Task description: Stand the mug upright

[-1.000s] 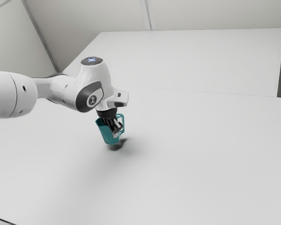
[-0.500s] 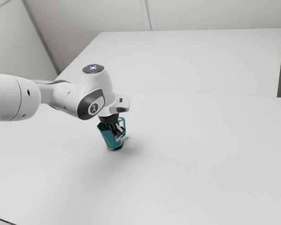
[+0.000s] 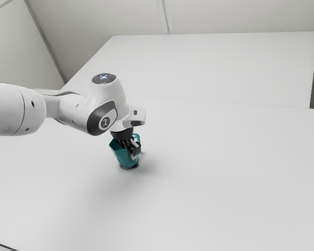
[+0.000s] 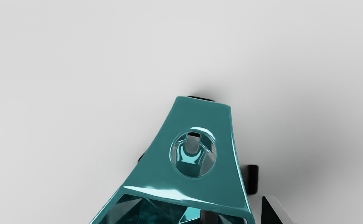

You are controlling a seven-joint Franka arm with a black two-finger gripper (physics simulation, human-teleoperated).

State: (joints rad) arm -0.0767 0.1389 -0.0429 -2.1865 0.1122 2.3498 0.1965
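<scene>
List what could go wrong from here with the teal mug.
The mug appears to lean toward the exterior view's left, so it might topple or rock if let go at this angle.

The hand is down at the mug, close to its handle; backing out could snag and drag it over.

The mug's lower end is right by the table, so pushing lower while tilted may skid it.

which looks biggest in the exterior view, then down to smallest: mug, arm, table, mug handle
1. table, by far the largest
2. arm
3. mug
4. mug handle, a thin loop and the smallest
</scene>
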